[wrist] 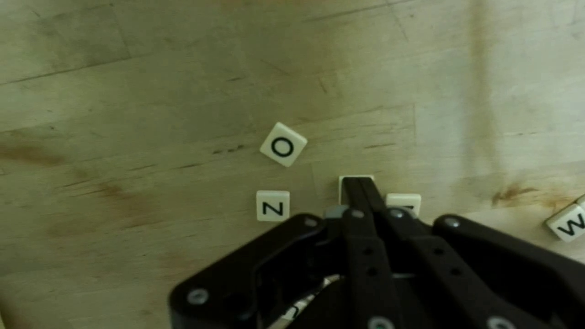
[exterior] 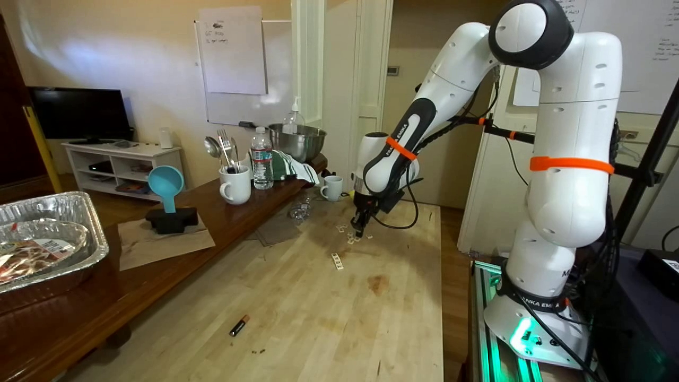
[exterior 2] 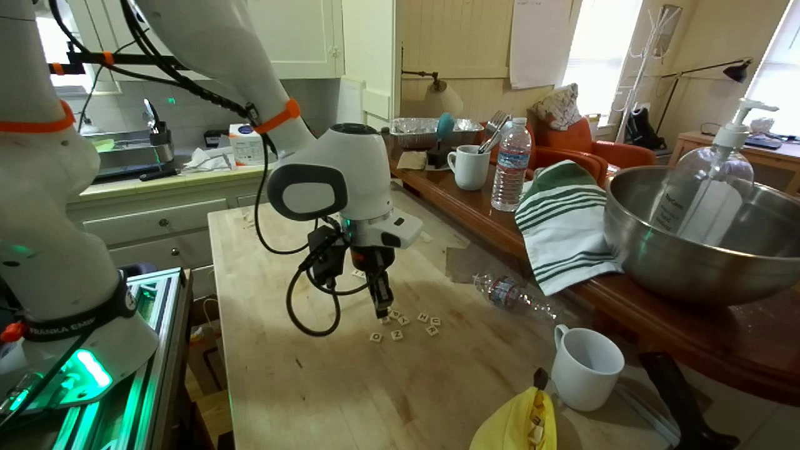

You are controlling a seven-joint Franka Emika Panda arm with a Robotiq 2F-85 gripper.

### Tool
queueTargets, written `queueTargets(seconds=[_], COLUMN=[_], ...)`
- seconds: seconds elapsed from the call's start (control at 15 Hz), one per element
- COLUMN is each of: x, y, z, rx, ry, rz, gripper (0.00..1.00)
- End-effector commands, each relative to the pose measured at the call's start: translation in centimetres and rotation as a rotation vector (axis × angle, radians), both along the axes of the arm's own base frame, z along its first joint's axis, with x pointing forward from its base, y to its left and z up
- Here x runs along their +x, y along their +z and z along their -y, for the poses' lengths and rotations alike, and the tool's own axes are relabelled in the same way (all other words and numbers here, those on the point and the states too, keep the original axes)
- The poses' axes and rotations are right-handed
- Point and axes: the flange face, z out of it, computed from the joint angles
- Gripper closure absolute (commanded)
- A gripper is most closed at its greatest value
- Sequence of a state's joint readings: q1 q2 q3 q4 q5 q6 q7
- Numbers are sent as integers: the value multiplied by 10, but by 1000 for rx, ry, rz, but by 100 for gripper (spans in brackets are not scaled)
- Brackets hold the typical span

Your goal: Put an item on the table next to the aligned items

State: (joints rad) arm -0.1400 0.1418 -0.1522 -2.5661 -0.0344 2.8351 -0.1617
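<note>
The light wooden table (exterior: 318, 334) carries small cream letter tiles. A short aligned row of tiles (exterior: 337, 261) lies nearer the camera than the loose ones in an exterior view. In the wrist view a W tile (wrist: 568, 224) shows at the right edge with another tile against it. Loose tiles lie around the gripper, such as an O tile (wrist: 283, 145) and a Z tile (wrist: 273, 205). My gripper (wrist: 358, 179) is shut, its fingertips together with no tile visible between them. It is directly over a tile (wrist: 342, 186) and mostly covers it; contact cannot be told. Further tiles are partly hidden by the gripper.
A battery (exterior: 239, 325) lies on the table. A crumpled plastic bottle (exterior 2: 512, 295), a white mug (exterior 2: 586, 369) and a yellow pouch (exterior 2: 515, 425) are near the loose tiles. The raised dark brown counter (exterior: 212, 215) bears a steel bowl (exterior 2: 694, 262), mug, water bottle and foil tray.
</note>
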Motion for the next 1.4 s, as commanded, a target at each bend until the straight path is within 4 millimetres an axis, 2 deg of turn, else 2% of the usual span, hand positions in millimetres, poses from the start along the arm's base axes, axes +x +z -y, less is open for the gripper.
queueTargets(seconds=[0.0,0.4,0.6,1.33], x=[3,2,-1,-16], y=[-11,-19,-18,-21], z=[4,1,-3,-19], rx=[1,5,4,-16], ry=[-18,-1,67,528], rz=[27,24,7,-51], gripper=[100,100,100,100])
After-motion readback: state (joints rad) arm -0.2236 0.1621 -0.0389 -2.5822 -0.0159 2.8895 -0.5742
